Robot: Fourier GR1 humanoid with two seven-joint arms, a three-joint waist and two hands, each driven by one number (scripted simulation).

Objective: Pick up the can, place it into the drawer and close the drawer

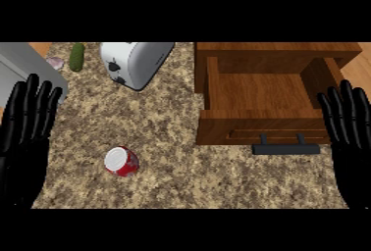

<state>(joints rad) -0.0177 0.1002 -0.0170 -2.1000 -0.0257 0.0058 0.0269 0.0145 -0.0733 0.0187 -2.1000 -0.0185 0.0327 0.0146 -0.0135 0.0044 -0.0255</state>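
A red can (121, 161) with a white top stands on the speckled counter, left of centre and towards the front. The wooden drawer (264, 128) is pulled open at the right, its inside bare, with a dark handle (285, 149) on its front. My left hand (25, 132) rests open at the left edge, fingers up, well to the left of the can. At the right edge my right hand (351, 132) rests open with fingers up, beside the drawer's right front corner. Neither hand touches anything.
A white toaster (134, 61) stands at the back, left of the drawer. A green cucumber (77, 56) and a small pale garlic bulb (56, 62) lie at the back left next to a tall grey object.
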